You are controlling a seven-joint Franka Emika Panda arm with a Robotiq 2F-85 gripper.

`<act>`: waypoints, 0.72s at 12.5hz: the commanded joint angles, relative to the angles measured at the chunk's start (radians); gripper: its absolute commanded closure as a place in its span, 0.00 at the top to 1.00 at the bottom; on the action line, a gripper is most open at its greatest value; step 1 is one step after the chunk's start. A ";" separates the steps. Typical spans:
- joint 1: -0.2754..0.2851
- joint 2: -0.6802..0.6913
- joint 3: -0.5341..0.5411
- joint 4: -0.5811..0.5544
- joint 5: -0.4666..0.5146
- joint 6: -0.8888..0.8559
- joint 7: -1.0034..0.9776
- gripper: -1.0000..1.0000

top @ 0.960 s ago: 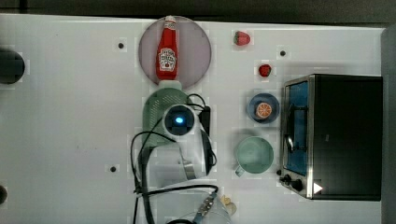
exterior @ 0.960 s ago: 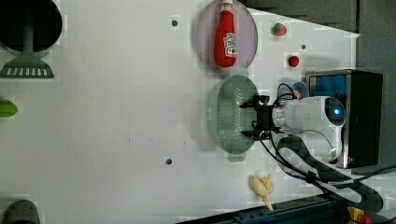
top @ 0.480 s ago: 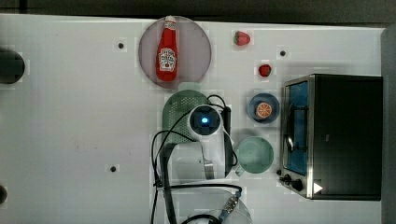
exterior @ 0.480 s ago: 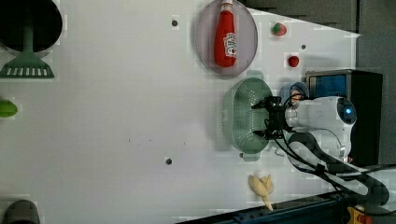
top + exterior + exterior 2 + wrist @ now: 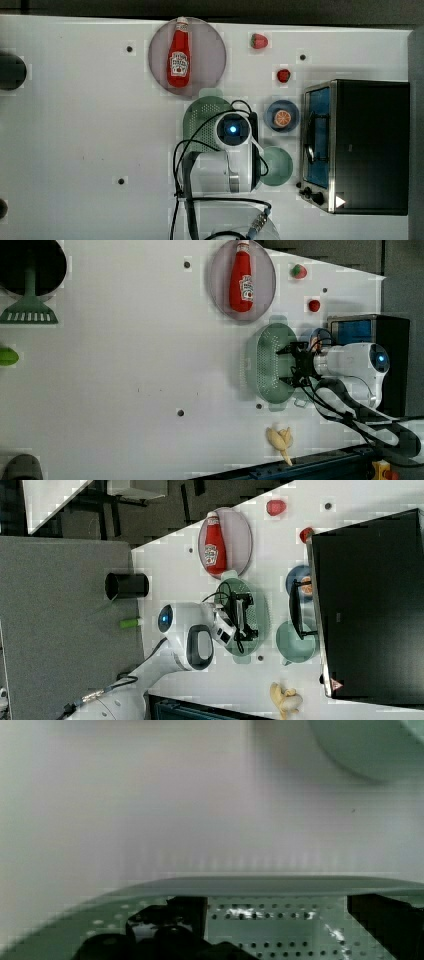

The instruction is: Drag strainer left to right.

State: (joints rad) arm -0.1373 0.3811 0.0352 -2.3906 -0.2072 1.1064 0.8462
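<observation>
strainer: pale mint green, dotted with holes | bottle: red, white label | plate: grey-purple

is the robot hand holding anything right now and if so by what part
Nothing is clamped. The hand is open, its fingers down inside the strainer bowl, spread wide behind the rim.

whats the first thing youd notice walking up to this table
The white robot arm with its open gripper reaching into the mint-green strainer at mid-table. Next, the red ketchup bottle lying on a round plate just above the strainer in the top view, and the black toaster oven at the top view's right.
</observation>
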 commanded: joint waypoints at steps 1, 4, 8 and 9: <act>-0.007 -0.008 -0.044 0.009 0.005 -0.008 -0.045 1.00; -0.006 -0.010 -0.050 0.012 0.006 -0.001 -0.045 1.00; -0.006 -0.165 0.021 0.009 0.008 -0.075 -0.218 1.00; -0.005 -0.231 0.040 0.016 0.011 -0.138 -0.275 1.00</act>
State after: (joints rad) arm -0.1387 0.2446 0.0427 -2.3965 -0.1956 0.9546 0.6904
